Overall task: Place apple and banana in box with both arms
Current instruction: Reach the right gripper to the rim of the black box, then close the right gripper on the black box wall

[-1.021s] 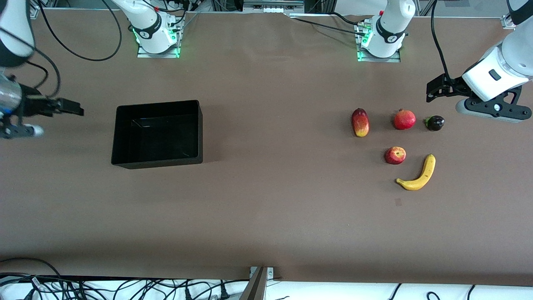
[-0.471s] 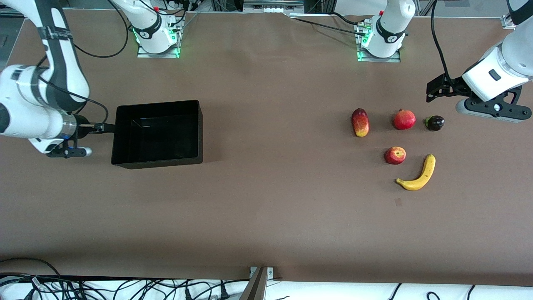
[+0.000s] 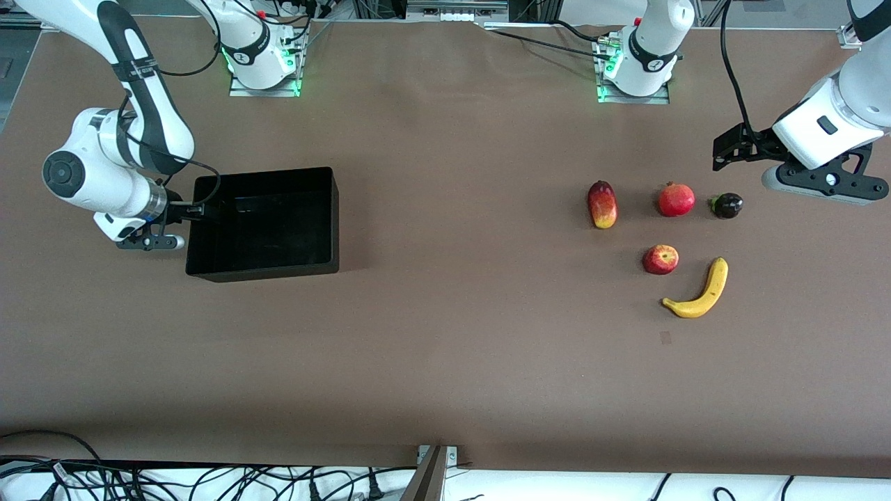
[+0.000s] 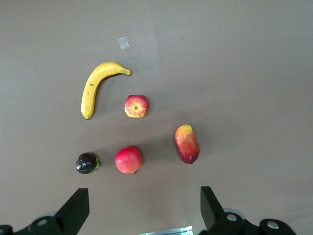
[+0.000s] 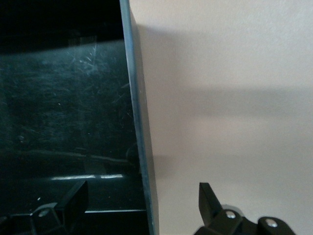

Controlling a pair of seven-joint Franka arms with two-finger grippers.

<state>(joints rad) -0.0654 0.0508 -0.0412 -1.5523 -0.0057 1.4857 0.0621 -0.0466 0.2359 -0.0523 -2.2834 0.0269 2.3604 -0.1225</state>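
Box point(image 3: 263, 264) on brown table point(image 3: 445, 362), right gripper point(image 5: 143, 196) open astride wall

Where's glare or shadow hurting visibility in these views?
Front view: the box interior is glossy black with faint streak reflections, and soft shadows hug the banana and apple. Right wrist view: a bright glare band lies across the box floor, scratches catch light, and the wall throws a broad shadow on the table. Left wrist view: even light, short fruit shadows.

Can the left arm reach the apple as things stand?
Probably yes. The left hand is open in the air over the table by the dark fruit; the apple lies apart from the banana, nothing on top.
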